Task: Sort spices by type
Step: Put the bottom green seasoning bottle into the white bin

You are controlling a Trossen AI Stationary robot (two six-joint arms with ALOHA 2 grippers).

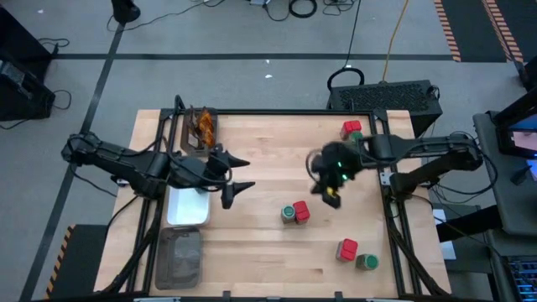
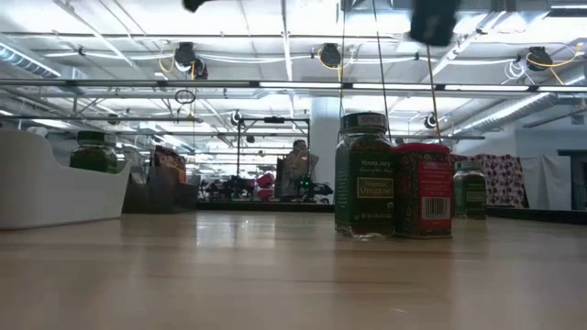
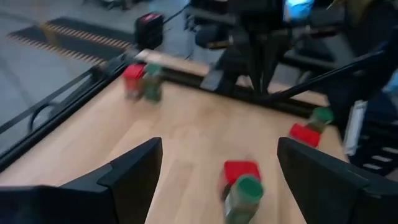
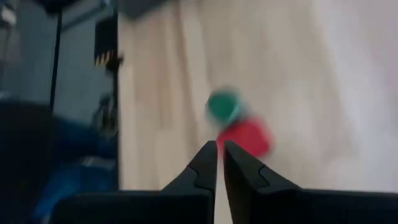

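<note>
— Wooden worktop [image 1: 260, 159], left tool [image 1: 238, 178]: spread wide, empty, just beside white tray [image 1: 188, 206].

— And right tool [image 1: 329, 194]?

— Pinched together, holding nothing, raised over bare wood.

— Spices?

— Green-lidded jar [image 1: 288, 213] touching red packet [image 1: 301, 212] mid-worktop, between both tools. Two more such pairs on right side. Orange sachets [image 1: 202, 126] in far tray [image 1: 195, 144].

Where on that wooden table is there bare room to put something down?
The wide near strip of the wooden table between the dark grey tray and the near red box lies bare. The left edge is crowded with trays, under the open left gripper.
</note>
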